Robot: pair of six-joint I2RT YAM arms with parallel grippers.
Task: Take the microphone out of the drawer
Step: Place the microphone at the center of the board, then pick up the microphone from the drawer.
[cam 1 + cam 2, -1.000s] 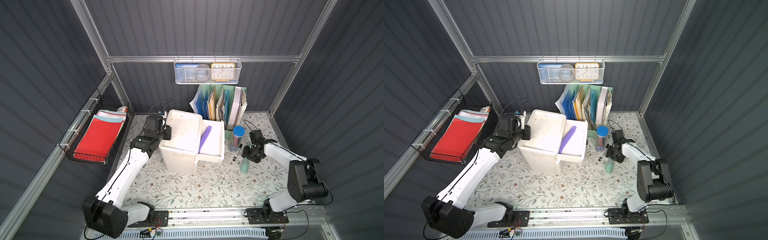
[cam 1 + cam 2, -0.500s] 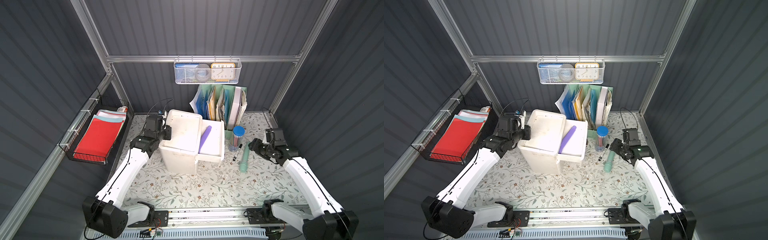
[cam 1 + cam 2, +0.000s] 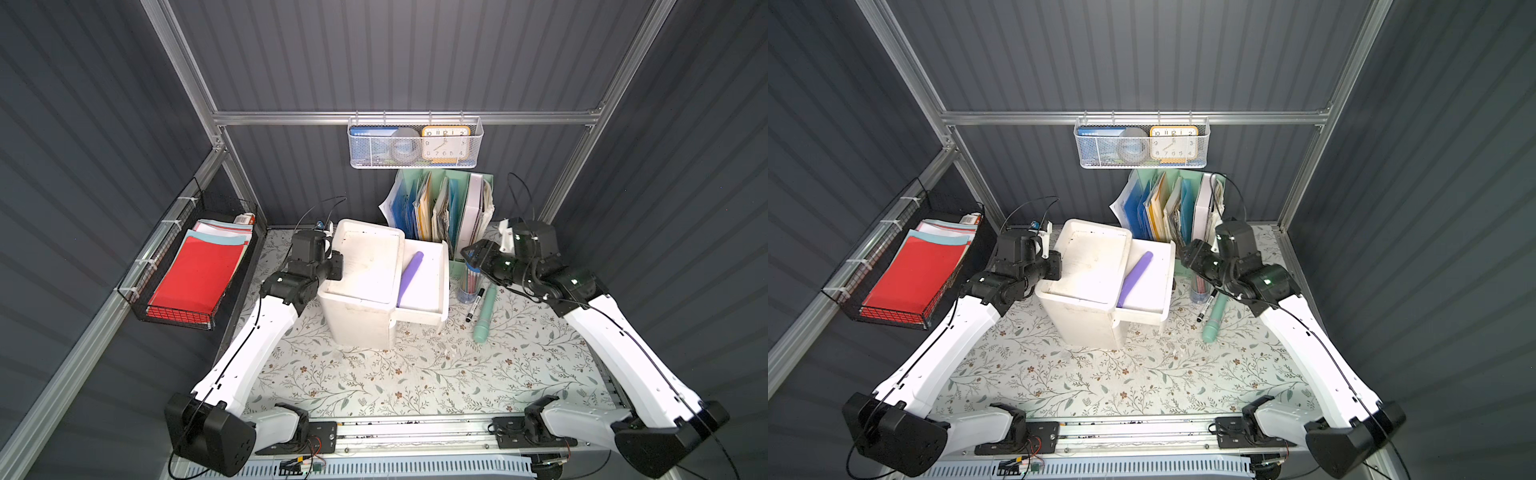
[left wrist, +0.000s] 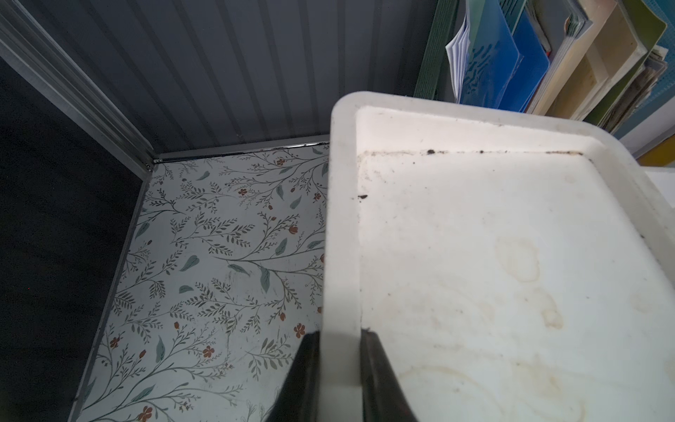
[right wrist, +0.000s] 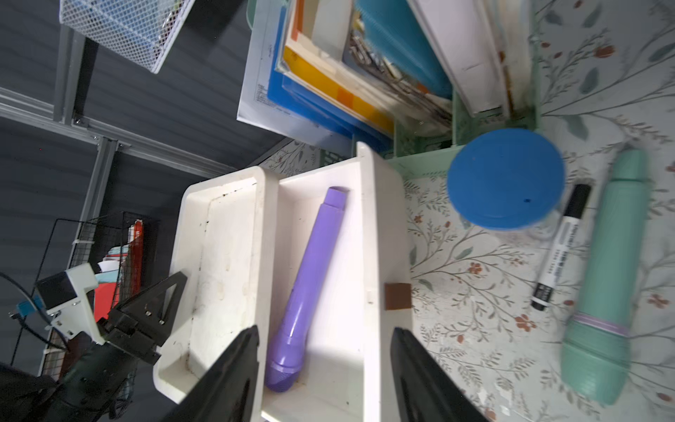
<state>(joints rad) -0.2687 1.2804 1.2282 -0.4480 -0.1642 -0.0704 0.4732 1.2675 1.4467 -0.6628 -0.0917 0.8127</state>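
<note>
Left gripper (image 4: 339,333) is clenched on the white cabinet (image 4: 341,219) rim, seemingly steadying it; right gripper (image 5: 324,330) hangs spread just right of the open drawer (image 5: 369,234), facing its purple microphone (image 5: 310,277).

Both top views hang high over my bench and look steeply down at the whole table (image 3: 415,374), near twins. My left wrist camera sits close behind my left claw (image 4: 339,334), looking along it over the white box (image 4: 475,255) it pinches. My right wrist camera rides farther off, looking past my right claw (image 5: 324,330) down into the drawer (image 5: 365,219). Both wrist views share the box's top.
</note>
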